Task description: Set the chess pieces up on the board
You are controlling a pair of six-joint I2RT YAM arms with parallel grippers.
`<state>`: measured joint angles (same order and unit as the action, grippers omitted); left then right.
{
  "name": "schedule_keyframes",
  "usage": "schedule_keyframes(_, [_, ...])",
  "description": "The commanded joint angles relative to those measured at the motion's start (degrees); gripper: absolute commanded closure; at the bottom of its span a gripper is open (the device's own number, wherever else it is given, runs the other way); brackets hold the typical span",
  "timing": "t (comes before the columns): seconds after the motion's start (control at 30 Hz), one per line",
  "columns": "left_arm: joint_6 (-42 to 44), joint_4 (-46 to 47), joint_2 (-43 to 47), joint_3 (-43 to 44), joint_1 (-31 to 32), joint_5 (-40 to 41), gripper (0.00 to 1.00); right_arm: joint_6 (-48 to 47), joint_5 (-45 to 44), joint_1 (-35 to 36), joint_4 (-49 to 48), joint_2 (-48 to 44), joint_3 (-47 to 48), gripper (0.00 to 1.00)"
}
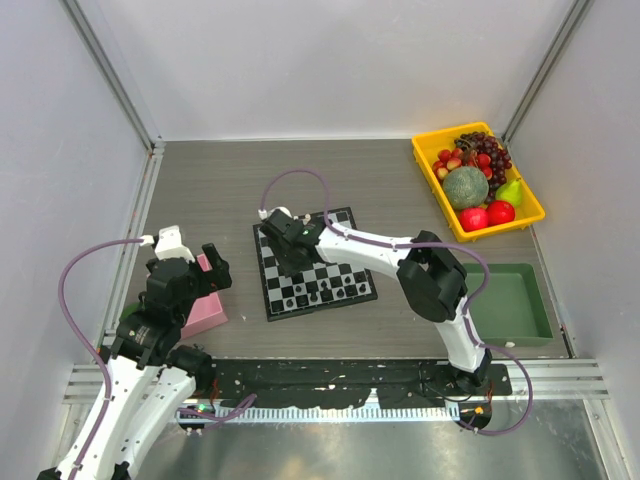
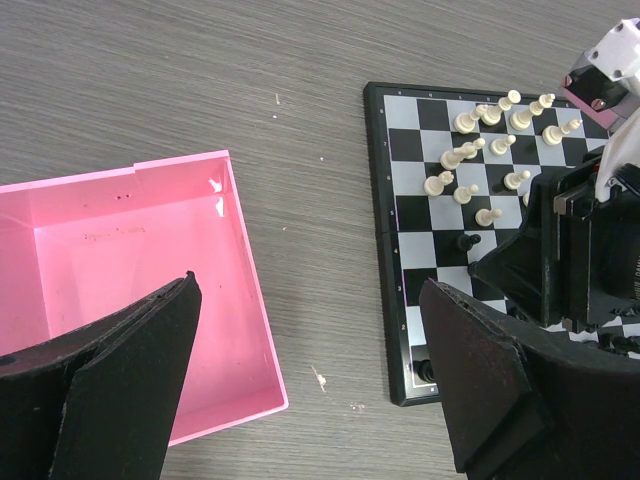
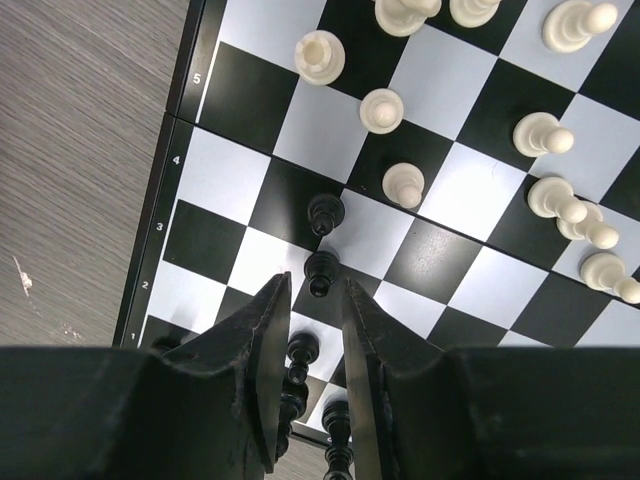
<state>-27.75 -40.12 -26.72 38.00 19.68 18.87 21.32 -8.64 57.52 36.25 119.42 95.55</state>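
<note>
Over the left part of the board (image 3: 440,250), as the top camera sees it, hangs the right hand (image 3: 314,292). It points down, its fingers (image 3: 268,340) a narrow gap apart and closed on nothing. Just past the fingertips, in line with the gap, stands a black pawn (image 3: 320,272); it touches neither finger. A second black pawn (image 3: 325,213) stands one square farther on. Through the gap, below the hand, more black pieces (image 3: 302,350) show near the board's edge. White pieces (image 3: 382,110) stand beyond the pawns, well apart from the hand, spread over the far half of the wrist view.

The board lies flat at the middle of the desk (image 1: 200,190). To its left sits a pink box (image 2: 120,260), open-topped and apart from the board. The left hand (image 2: 308,290) hovers above the box's right wall and the bare strip of desk between box and board, its fingers spread wide and holding nothing. On the desk's right side are a yellow tray (image 1: 428,160) of fruit and a green tray (image 1: 545,300).
</note>
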Motion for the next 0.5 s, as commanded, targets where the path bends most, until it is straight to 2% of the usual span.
schedule_keyframes(0.0, [0.9,1.9,0.4,1.2,-0.3,0.1,0.01,0.3,0.4,-0.6,-1.4,0.3,2.7,0.67])
schedule_keyframes(0.23, [0.9,1.9,0.2,1.2,-0.4,0.3,0.01,0.1,1.6,-0.7,-1.4,0.5,2.5,0.81])
schedule_keyframes(0.47, [0.9,1.8,0.4,1.0,-0.3,0.3,0.01,0.0,2.1,-0.7,-1.4,0.7,1.9,0.81])
